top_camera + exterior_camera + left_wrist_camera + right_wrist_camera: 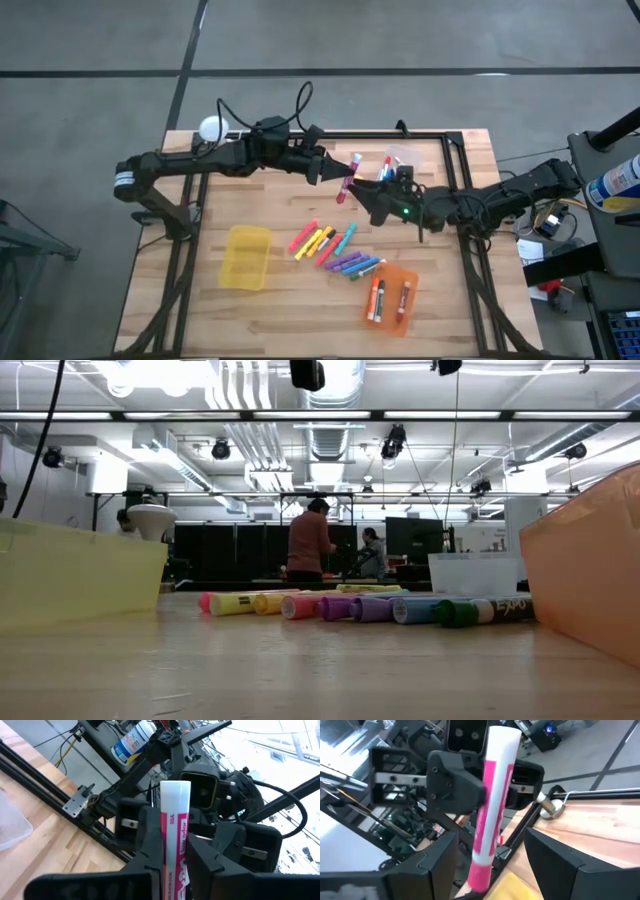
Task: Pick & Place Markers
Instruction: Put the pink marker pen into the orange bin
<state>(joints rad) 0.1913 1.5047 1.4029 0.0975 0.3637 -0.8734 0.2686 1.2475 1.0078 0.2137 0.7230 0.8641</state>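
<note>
- Nearest you at the front of the worktop (290, 310), the orange bin (391, 297) sits right of centre with three markers lying in it; the yellow bin (246, 257) sits apart to its left.
- Just behind the bins, your loose markers (335, 250) lie in a ragged row at mid-worktop: pink, yellow, orange, teal, purple and blue, touching or nearly so. At table height they read as one line of capped pens (370, 607).
- Above mid-worktop, your left gripper (335, 172) is clamped on the pink marker (347, 183), white body with pink band, fingers (145, 840) pressing both sides.
- Facing it, your right gripper (372, 200) stands wide, one finger (437, 857) on each side of that same marker (492, 805), not closed on it.
- Farther back, the clear bin (395, 160) holds a few markers near the rear edge.
- Beyond the worktop, a person (309, 545) stands with back turned.
</note>
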